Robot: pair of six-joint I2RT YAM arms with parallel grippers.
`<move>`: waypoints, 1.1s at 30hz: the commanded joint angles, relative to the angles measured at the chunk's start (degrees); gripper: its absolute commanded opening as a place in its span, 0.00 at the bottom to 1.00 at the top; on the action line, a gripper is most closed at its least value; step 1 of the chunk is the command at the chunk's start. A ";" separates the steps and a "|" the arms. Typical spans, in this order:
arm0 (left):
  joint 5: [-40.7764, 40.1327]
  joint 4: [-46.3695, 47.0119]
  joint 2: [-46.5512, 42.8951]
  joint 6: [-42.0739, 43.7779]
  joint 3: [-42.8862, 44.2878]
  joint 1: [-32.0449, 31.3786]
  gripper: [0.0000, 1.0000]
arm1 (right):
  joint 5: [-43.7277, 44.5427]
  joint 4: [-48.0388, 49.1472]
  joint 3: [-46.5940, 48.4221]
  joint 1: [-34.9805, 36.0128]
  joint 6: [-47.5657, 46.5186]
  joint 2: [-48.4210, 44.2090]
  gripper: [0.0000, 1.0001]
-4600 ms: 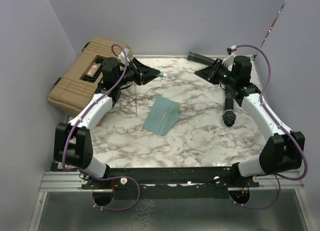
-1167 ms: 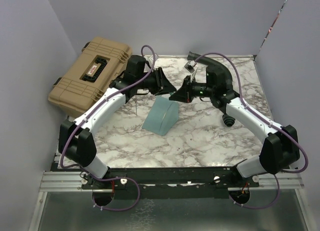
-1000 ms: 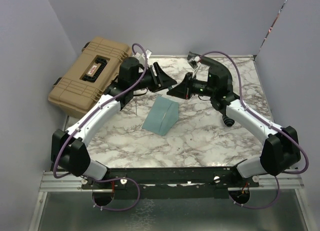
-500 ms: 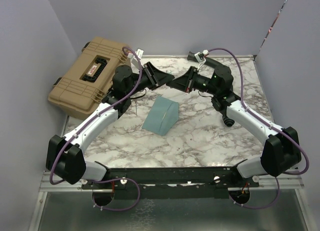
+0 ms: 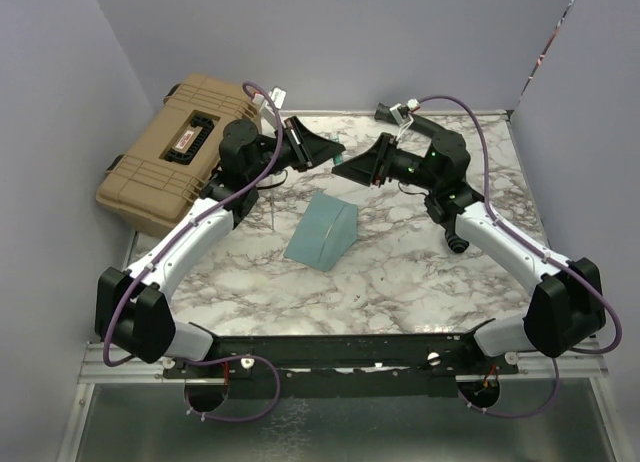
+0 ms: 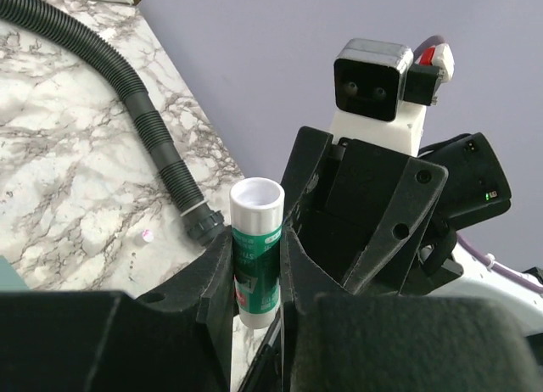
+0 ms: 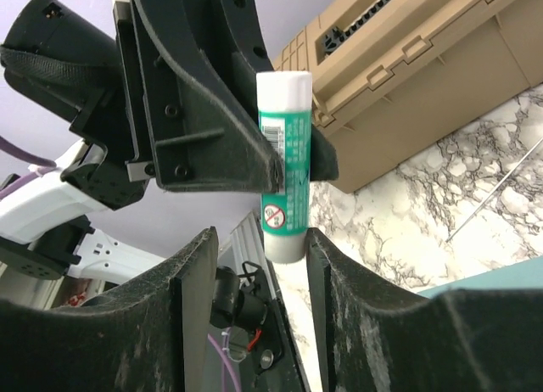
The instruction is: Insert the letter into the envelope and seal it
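From above, the two white-and-black arms meet high over the far half of the grey-veined white marble table. The left end effector and right end effector are tip to tip. One teal paper envelope sits near the table's middle, closer to the left edge, and it looks tented rather than flat. One tan ribbed plastic case rests at the far left corner, partly past the table's edge. Its small red-and-white label is too small to read. One black ribbed hose shows near the right edge, and a thin metal rod lies just left of the envelope.

In the left wrist view, the left end effector is clamped on a single white glue stick with a green label. The stick stands upright, capless and hollow at its top end, and its print is unreadable here. The right end effector faces it just beyond. The hose runs across the marble.

In the right wrist view, the stick's label carries small white lettering I can't make out and a red crossed-circle symbol. The right end effector has its fingers apart on either side of the stick's lower end. The case is behind, and a teal strip of envelope shows at the bottom right.
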 commanded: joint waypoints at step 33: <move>7.17 4.23 -0.77 -0.74 -7.14 1.12 0.35 | -3.42 18.21 -0.50 0.29 8.85 4.24 0.00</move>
